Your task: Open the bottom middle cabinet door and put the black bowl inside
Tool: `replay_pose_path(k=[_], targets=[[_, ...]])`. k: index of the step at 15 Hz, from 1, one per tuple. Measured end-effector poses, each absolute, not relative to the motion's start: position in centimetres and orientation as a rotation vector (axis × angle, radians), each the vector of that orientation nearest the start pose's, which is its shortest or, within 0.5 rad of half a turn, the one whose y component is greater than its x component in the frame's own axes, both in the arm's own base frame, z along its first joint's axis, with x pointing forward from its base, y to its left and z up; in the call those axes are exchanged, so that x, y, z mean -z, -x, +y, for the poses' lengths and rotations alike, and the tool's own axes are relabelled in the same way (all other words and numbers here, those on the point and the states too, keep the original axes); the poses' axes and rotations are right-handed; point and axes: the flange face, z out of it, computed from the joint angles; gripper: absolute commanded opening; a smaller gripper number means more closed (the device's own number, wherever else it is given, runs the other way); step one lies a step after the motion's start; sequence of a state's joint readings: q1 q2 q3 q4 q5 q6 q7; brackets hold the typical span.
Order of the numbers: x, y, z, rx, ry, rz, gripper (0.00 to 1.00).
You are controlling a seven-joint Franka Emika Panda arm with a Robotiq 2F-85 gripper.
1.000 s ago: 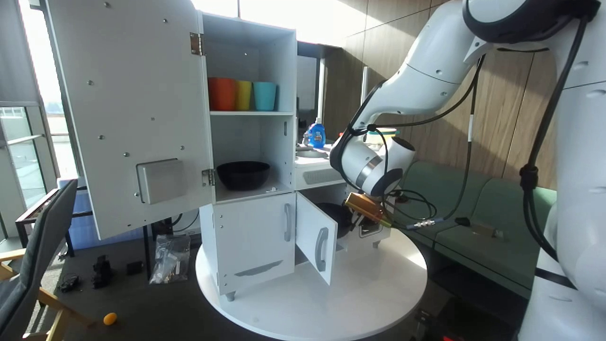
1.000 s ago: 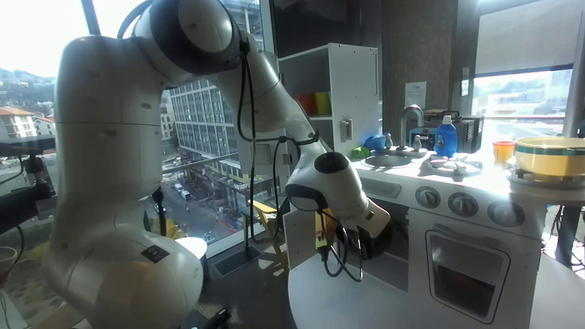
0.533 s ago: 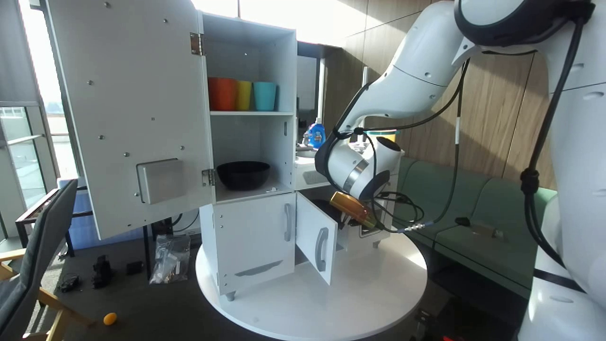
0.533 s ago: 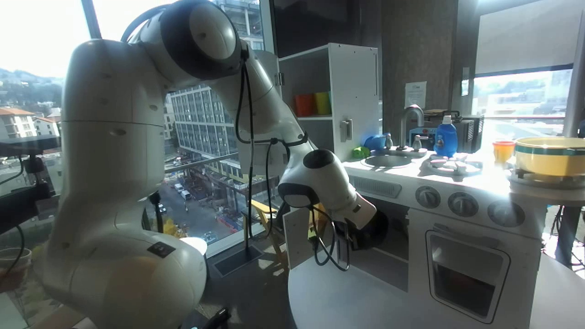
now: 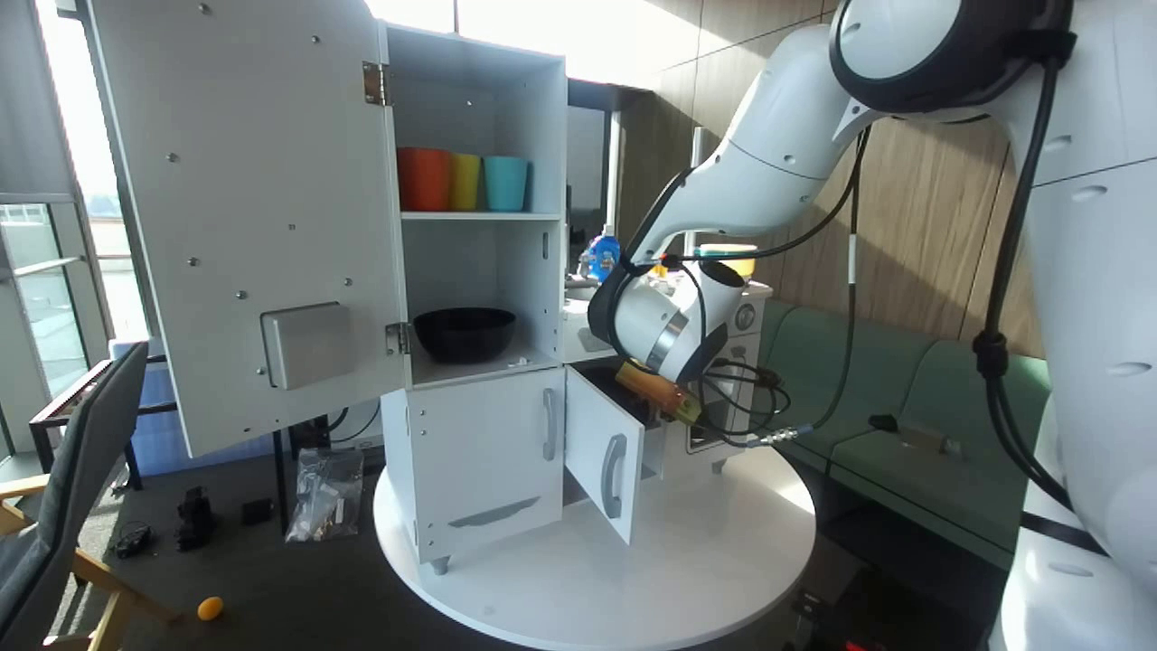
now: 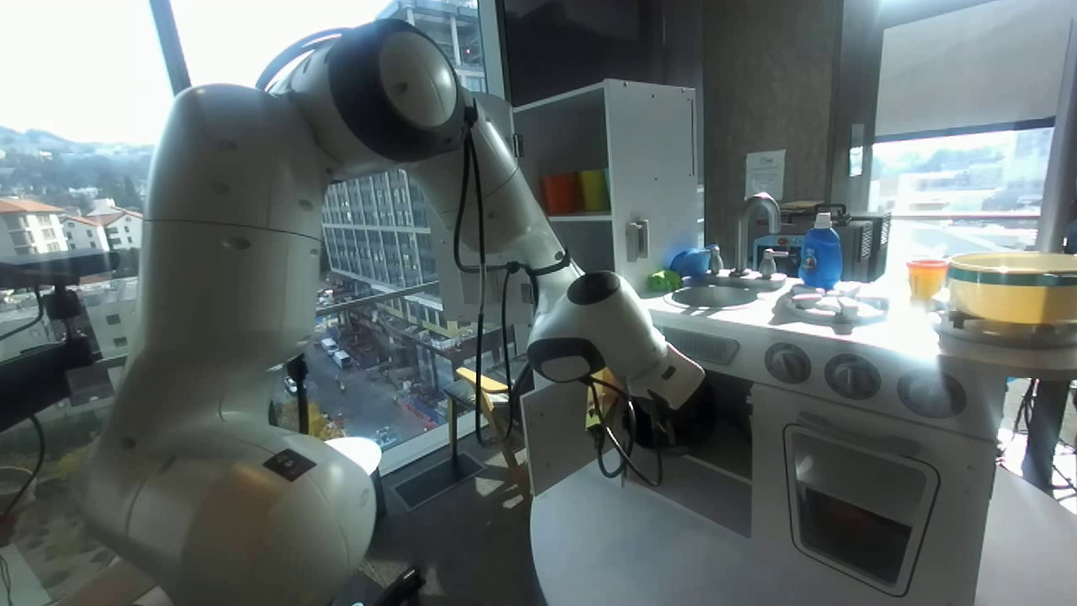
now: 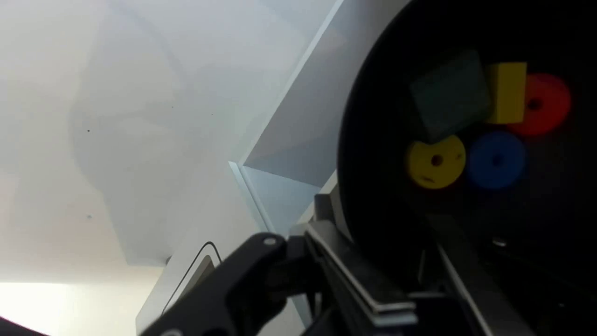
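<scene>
Round white table (image 5: 560,588), white toy kitchen (image 5: 488,407) standing on it

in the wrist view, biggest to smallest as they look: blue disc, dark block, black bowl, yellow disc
1. black bowl, partly out of view
2. dark block
3. yellow disc and blue disc, too alike to rank apart

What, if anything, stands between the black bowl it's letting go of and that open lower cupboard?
Nothing visible: the bottom middle cabinet door stands open, and the end effector is letting go of the black bowl at the cabinet opening.
</scene>
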State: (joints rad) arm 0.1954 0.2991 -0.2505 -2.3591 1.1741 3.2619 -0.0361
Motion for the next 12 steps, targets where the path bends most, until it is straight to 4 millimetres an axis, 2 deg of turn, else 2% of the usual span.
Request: replay_pose_path(k=[4,12], targets=[[-24.8,-49.3,-13.9,0.831,2.415,1.669,0.98],[-24.3,-48.1,-17.4,0.751,2.408,1.719,1.00]])
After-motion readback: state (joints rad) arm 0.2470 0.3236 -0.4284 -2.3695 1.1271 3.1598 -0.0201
